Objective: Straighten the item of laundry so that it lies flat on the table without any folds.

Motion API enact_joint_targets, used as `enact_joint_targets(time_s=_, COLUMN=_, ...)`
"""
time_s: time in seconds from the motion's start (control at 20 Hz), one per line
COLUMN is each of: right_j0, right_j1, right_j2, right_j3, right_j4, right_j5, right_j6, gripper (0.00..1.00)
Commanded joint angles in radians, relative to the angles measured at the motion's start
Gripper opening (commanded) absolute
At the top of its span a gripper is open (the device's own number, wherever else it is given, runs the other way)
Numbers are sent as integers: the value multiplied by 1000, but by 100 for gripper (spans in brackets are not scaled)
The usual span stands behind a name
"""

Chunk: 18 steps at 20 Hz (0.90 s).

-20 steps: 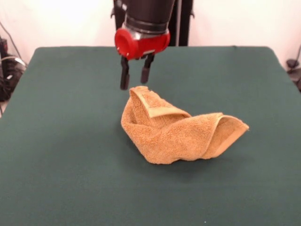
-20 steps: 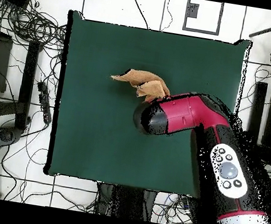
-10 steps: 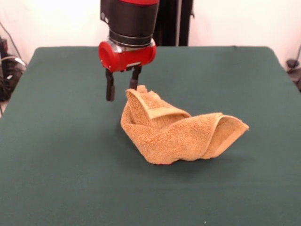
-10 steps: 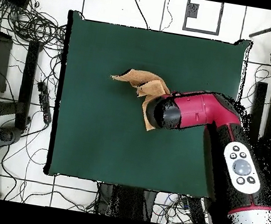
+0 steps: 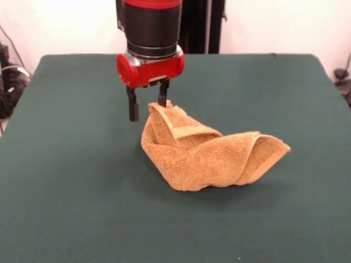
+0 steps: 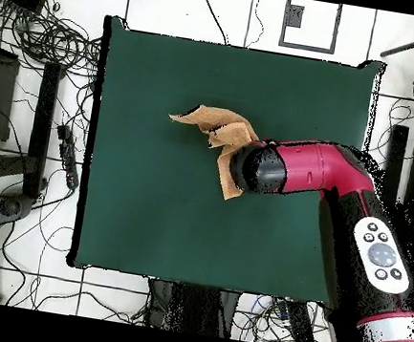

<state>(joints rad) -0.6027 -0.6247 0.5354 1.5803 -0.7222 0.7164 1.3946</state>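
- One orange-tan towel sits crumpled just past the centre of the green table, bunched in a ridge with a flap folded over at its nine o'clock end and a doubled corner sticking out at three o'clock in the front view.
- Two black fingers of the gripper stand apart, fully spread, straddling the raised corner at the towel's eleven o'clock; one finger hangs clear on the outside, the other sits at or just behind the terry edge. Nothing is clamped yet.
- Your cloth looks light, soft and limp: judged from the sagging folds, it will drape and drag, not hold a shape, and the felt-like top may cling to it.
- Your best hold is likely that upstanding corner with the paler band, pinched through a single layer so the rest can peel open.
- From overhead, the red arm covers the towel's four o'clock side, with one strip trailing toward six o'clock.
- Against half a second ago, the gripper has shifted slightly toward three o'clock, closing on the corner; a second ago it hung higher and farther back. The towel's shape has not changed in the front view.
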Motion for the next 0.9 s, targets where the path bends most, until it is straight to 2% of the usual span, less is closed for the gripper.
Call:
enact_joint_targets(time_s=0.05, right_j0=14, right_j1=31, right_j2=121, right_j3=-3, right_j4=59, right_j5=82, right_j6=-187, gripper=100)
enact_joint_targets(time_s=0.3, right_j0=2, right_j1=31, right_j2=138, right_j3=3, right_j4=74, right_j5=89, right_j6=-197, gripper=100)
enact_joint_targets(time_s=0.65, right_j0=-72, right_j1=-1, right_j2=219, right_j3=68, right_j4=96, right_j5=51, right_j6=-270, gripper=100)
enact_joint_targets(time_s=0.9, right_j0=-107, right_j1=-10, right_j2=263, right_j3=106, right_j4=78, right_j5=26, right_j6=-260, gripper=100)
